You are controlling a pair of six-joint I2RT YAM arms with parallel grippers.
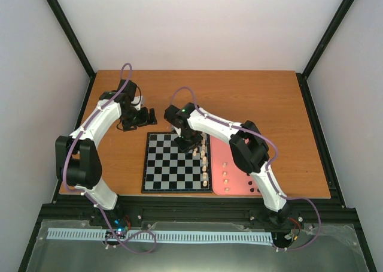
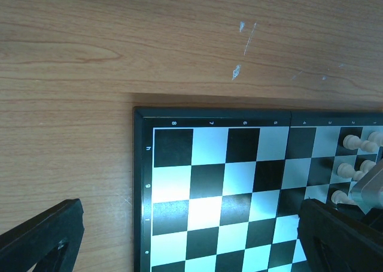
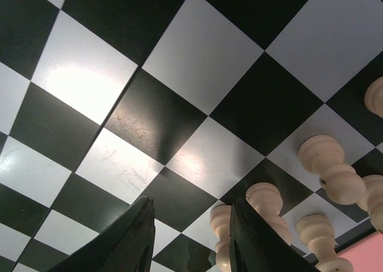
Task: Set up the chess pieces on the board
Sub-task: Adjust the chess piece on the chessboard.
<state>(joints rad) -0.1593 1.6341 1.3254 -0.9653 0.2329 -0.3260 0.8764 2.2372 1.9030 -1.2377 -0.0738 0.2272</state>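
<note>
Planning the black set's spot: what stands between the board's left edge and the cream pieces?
Nothing stands there: the left wrist view shows the board bare up to the cream pieces. The right gripper hangs over it beside them.

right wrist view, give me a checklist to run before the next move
1. Right gripper empty: ok, jaws apart, nothing spans them.
2. Clearance from the cream-white peg-like chess pieces: cannot tell, one stands right beside one of its fingers.
3. Placed pieces upright: ok, they stand along the right edge of the flat black-and-white checkered board.
4. Left gripper out of the way: ok, open, near the board's far left corner.
5. More pieces to fetch: ok, cream ones sit in the pink rectangular tray.
</note>
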